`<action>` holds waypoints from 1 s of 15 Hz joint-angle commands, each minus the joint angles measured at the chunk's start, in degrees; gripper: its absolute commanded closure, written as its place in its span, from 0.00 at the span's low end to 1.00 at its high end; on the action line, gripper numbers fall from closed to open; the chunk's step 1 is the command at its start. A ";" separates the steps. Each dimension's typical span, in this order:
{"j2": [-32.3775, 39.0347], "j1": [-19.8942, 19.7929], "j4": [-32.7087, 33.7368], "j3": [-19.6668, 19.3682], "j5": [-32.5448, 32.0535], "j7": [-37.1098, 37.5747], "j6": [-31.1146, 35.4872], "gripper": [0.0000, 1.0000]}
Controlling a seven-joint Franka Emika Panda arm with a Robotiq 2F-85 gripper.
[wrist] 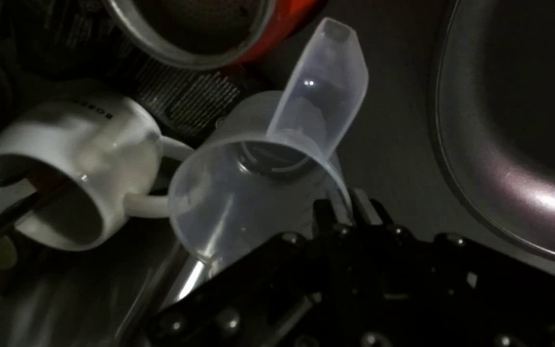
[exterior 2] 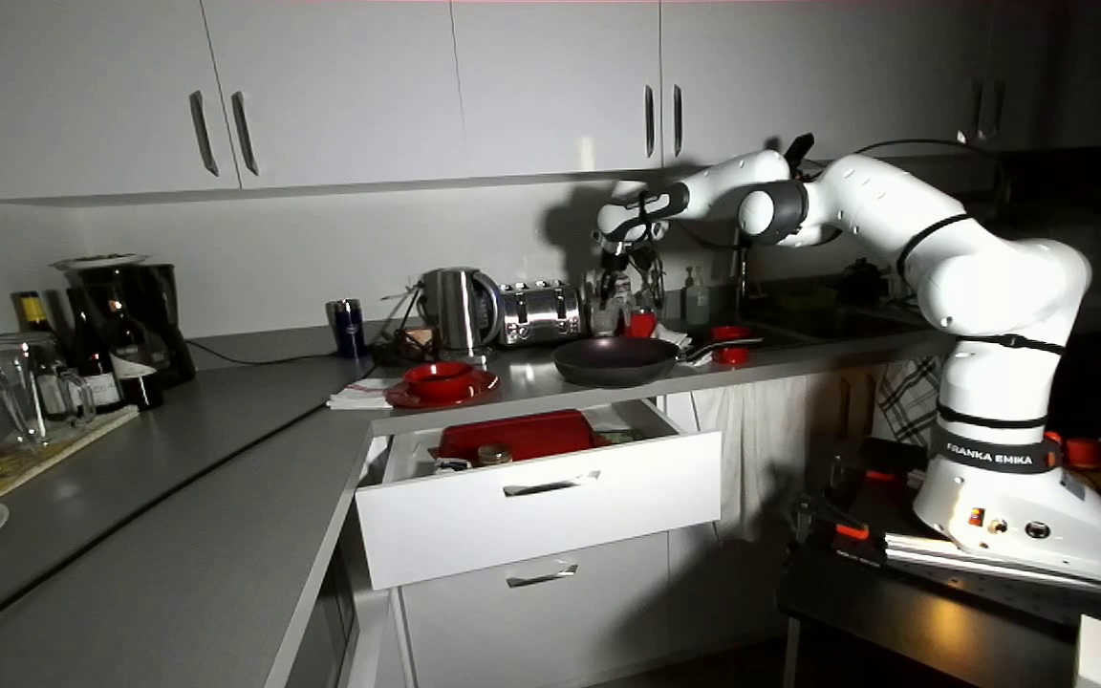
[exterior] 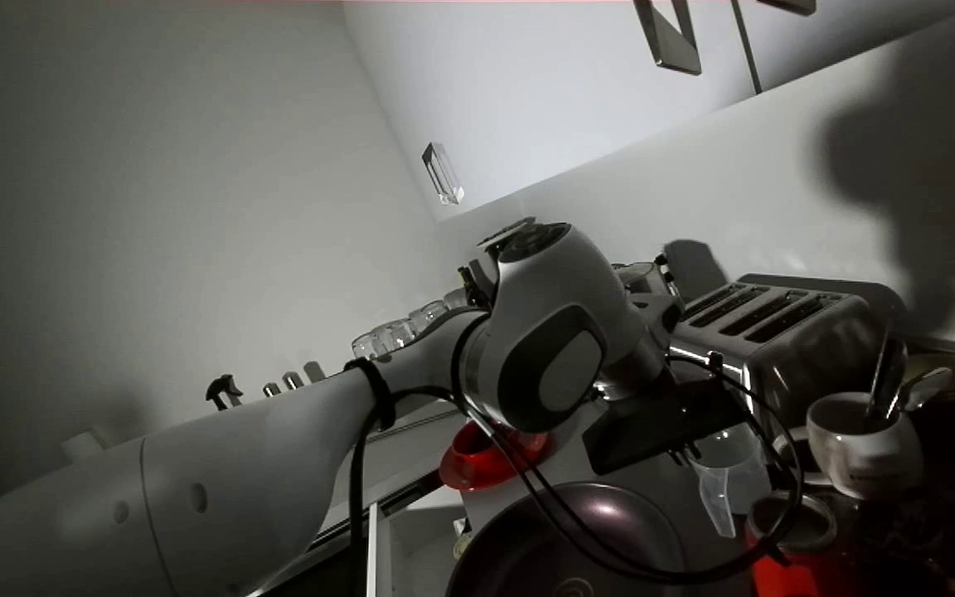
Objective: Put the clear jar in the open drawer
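Clear jar (wrist: 253,197) pinched at its rim behind the frying pan (exterior 2: 615,358)

The wrist view showed the gripper (wrist: 353,207) with its fingertips nearly together, the rim of the jar caught between them, one tip inside and one outside; how firm that hold was, I could not tell. The jar was near the frying pan without touching it, and whether its base rested on the counter (exterior 2: 527,384) was unclear. I judged the grasp to be the step in hand, with the carry not yet done. The next move called for a straight lift, high enough to clear the frying pan, then a carry to the open drawer (exterior 2: 550,521), below the frying pan and in front of it. A broad red item (exterior 2: 517,438) took up much of that drawer, so the set-down would want a free patch. A white mug (wrist: 99,149) sat farther from the frying pan than the jar, its handle close enough to deserve care.

The jar looked like cloudy, see-through plastic, wide and round at the mouth, its ringed base visible inside, with a tapering hollow handle jutting from its side.
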 commanded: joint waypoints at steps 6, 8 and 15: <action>-5.22 -0.30 -3.20 4.58 0.82 -2.71 3.94 0.92; -7.23 0.32 -4.87 5.36 0.43 -2.24 4.32 0.92; -18.50 2.39 -18.86 5.53 -0.31 1.00 3.34 0.92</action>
